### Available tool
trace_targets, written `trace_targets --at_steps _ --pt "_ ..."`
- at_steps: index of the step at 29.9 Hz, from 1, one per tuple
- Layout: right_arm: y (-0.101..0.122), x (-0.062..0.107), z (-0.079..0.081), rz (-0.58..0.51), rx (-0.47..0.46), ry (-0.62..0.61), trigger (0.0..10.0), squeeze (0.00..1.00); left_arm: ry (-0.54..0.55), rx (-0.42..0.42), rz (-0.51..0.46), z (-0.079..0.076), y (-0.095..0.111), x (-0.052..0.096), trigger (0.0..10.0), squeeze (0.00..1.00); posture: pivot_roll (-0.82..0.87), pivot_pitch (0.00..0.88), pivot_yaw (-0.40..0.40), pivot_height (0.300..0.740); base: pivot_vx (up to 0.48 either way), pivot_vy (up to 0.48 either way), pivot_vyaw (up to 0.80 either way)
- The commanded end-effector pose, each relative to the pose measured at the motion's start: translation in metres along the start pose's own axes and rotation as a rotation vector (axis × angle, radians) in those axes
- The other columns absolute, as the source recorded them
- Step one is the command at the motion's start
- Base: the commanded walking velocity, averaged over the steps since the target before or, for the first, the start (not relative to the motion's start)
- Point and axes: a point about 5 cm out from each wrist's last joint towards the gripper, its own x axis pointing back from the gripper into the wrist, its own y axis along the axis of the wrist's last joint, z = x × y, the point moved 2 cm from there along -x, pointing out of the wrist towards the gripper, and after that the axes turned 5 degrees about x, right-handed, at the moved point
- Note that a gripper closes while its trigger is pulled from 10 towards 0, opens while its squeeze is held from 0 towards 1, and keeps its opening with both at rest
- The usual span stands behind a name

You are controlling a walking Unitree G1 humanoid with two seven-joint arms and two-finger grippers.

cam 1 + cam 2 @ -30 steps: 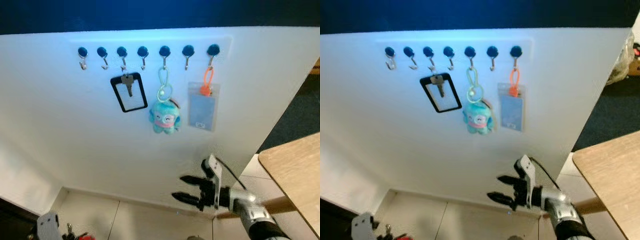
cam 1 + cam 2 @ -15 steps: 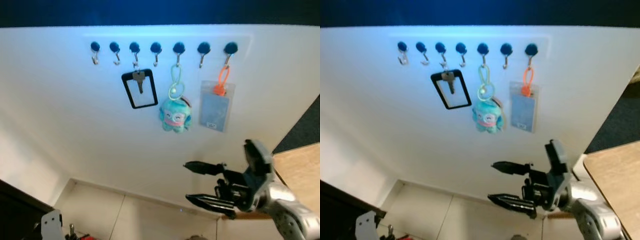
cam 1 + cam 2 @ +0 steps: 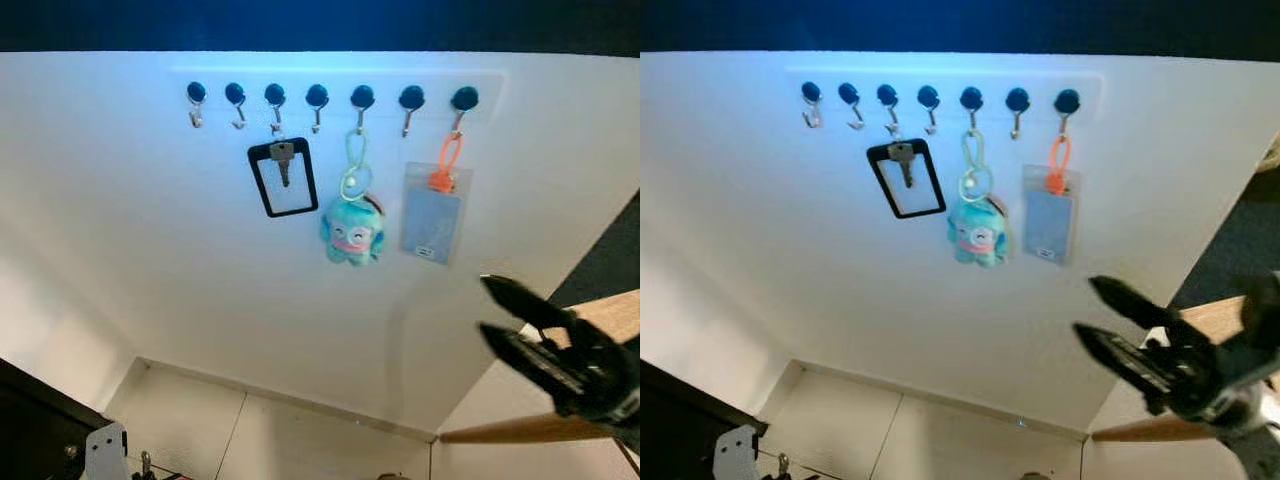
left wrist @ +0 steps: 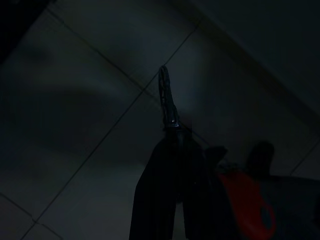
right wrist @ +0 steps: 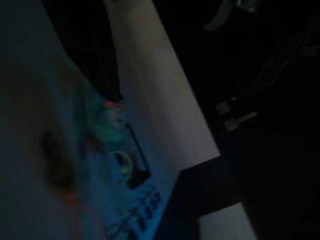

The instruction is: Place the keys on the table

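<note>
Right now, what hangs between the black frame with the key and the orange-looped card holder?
A blue plush toy on a green loop hangs between the black frame and the card holder, in both eye views.

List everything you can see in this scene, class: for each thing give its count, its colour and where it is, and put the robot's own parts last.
Hooks: seven, dark blue knobs with metal hooks, in a row along the top of the white board.
White board: one, upright behind the hooks.
Key: one, silver, on the third hook from the left, in front of a black frame.
Black frame: one, hanging with the key.
Plush toy: one, teal, on a pale green loop from the fifth hook.
Card holder: one, clear blue with an orange strap, on the seventh hook.
Table: one, light wood, at the right edge.
Floor: pale tiles, below the board.
Right gripper: black fingers apart, raised below the card holder.
Left gripper: black, low over the tiled floor.
</note>
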Motion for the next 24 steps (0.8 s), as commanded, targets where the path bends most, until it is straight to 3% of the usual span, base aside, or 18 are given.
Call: trace_targets --at_steps 1,4,9,24 --pt "0.007 0.008 -0.005 -0.015 0.019 -0.066 10.0 0.00 0.003 -0.015 0.018 0.001 -0.002 0.000 10.0 0.00 -0.18 0.076 0.108 0.740 0.000 0.000 0.00" --pt "0.012 0.005 -0.009 -0.050 0.021 -0.106 10.0 0.00 0.002 -0.020 0.017 0.000 -0.001 0.000 10.0 0.00 -0.18 0.076 0.105 0.740 0.000 0.000 0.00" --pt "0.009 -0.020 -0.020 -0.122 0.024 -0.127 10.0 0.00 -0.009 -0.028 0.023 -0.003 -0.003 -0.001 10.0 0.00 -0.18 0.074 0.102 0.740 0.000 0.000 0.00" --pt "-0.003 -0.063 -0.032 -0.113 -0.007 -0.136 10.0 0.00 -0.005 -0.007 0.033 -0.003 -0.010 0.000 10.0 0.00 -0.17 0.075 0.095 0.740 0.000 0.000 0.00"
